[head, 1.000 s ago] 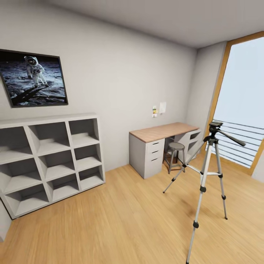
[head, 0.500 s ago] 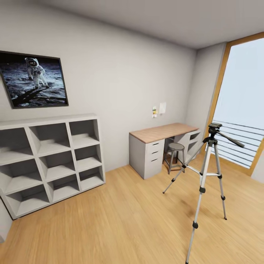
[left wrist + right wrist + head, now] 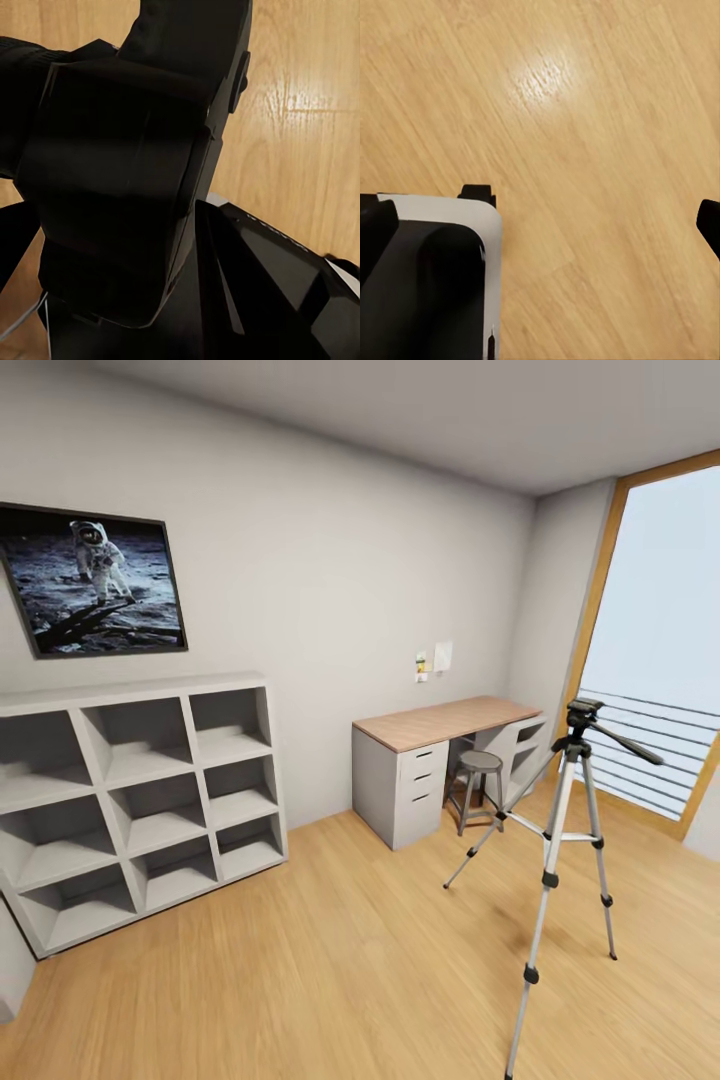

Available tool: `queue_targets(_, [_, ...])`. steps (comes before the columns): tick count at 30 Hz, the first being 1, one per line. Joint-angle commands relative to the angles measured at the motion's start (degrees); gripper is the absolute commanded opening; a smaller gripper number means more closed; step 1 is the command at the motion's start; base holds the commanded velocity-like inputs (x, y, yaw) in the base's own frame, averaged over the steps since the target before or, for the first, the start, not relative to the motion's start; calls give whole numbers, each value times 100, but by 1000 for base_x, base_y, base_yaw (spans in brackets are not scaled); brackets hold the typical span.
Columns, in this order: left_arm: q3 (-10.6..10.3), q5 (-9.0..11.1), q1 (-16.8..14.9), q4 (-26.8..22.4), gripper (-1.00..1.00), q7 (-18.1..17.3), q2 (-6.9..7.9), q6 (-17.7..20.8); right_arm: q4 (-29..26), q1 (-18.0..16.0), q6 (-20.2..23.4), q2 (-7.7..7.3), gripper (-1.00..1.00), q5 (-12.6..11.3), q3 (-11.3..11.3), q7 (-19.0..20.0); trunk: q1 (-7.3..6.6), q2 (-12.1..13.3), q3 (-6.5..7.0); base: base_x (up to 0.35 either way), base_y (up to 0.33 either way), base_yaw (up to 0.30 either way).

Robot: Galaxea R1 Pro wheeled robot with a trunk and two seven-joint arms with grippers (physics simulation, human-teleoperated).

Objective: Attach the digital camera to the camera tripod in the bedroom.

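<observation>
We see one white cube shelf [image 3: 140,800] with nine square openings under one framed astronaut picture [image 3: 92,580], then one white desk [image 3: 440,760] with a wooden top, one round grey metal stool [image 3: 478,785], and one tripod [image 3: 560,860] with three silver legs on the wood floor [image 3: 330,980]. The right gripper is spread; whether the left gripper is spread or pressed together, we cannot tell from the wrist views.

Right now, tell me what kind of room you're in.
Probably a bedroom or study: white cube shelves, a desk with a stool, a framed astronaut picture, and a camera tripod on the wood floor.
</observation>
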Motion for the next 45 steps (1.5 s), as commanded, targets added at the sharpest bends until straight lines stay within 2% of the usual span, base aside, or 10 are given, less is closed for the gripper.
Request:
queue_targets(1, [-52, 32, -5, -1, -100, 23, -3, 16, 17, -8, -33, -4, 100, 44, -49, 12, -20, 32, 9, 0, 0, 0])
queue_targets(22, [-48, 31, -5, -1, -100, -11, -9, 23, 20, -8, -23, -4, 100, 43, -54, 12, -481, 875, 386, 0, 0, 0])
queue_targets(45, [-52, 24, -5, -1, -100, -12, -12, 16, 20, -8, -25, -4, 100, 43, -52, 10, -482, 875, 386, 0, 0, 0])
